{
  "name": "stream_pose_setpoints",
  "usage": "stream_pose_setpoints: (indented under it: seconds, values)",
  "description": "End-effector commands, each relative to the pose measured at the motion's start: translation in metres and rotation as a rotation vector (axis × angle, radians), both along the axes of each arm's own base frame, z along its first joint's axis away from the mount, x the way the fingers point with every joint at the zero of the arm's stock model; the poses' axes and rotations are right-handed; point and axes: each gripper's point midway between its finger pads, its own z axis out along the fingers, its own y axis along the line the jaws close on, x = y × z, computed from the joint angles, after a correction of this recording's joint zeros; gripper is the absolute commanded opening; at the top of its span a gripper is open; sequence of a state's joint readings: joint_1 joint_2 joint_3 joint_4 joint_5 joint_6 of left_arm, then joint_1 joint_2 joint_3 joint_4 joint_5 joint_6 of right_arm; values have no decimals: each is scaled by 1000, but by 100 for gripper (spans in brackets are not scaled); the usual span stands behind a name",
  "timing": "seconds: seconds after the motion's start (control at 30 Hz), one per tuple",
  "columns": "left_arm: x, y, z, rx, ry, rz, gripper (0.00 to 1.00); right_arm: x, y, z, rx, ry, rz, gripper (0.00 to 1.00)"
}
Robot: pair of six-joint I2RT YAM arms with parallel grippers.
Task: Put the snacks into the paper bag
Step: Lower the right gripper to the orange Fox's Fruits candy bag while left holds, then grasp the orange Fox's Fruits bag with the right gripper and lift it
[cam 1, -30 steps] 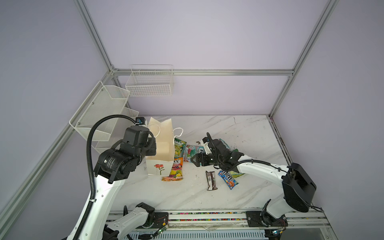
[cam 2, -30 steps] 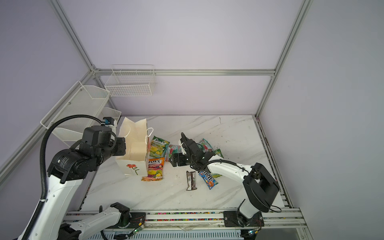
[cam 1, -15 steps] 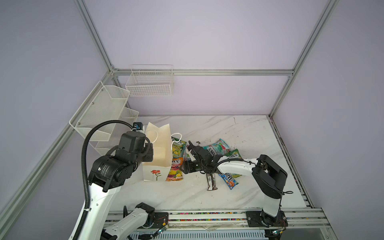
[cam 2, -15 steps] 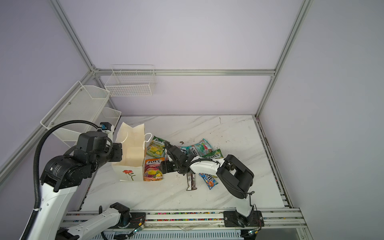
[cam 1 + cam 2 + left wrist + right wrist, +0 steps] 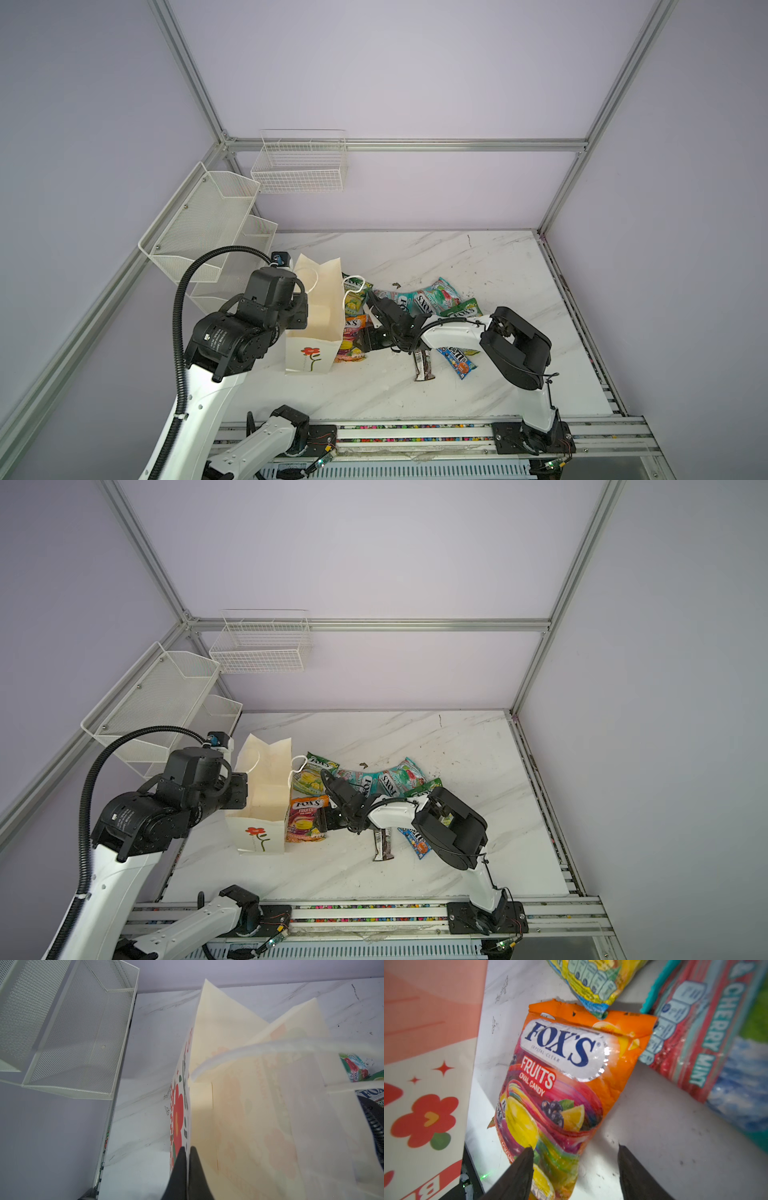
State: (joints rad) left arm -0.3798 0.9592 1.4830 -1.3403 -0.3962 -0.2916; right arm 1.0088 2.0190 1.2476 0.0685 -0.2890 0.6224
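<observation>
Orange pouch [image 5: 560, 1084], btm cut off, btwn spread right end effector [image 5: 575, 1148]

Orange-purple pouch [image 5: 560, 1084], cream bag [image 5: 316, 309] with red flowers.

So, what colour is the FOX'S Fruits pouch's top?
Orange; the pouch shows best in the right wrist view.

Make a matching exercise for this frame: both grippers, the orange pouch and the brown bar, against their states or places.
1 left gripper
2 right gripper
3 orange pouch
4 brown bar

a lies beside the blue packet
b shut on the paper bag's wall
c lies beside the bag's base
d open over a pouch's end

Pairs: 1-b, 2-d, 3-c, 4-a
</observation>
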Motion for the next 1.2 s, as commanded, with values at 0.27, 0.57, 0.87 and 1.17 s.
stream_pose_setpoints:
  seconds: [0.27,0.57,0.87,1.17]
  values:
    - [8,4,-15,13,15,36,0,4,19,1,65,4,-15,46]
    - [7,3,-24,4,31,34,0,8,13,21,88,-34,-43,9]
    - [10,-2,-29,-16,43,25,0,8,2,56,108,-100,-52,0]
    - [10,-8,-38,-53,62,12,0,11,-33,128,124,-248,-112,0]
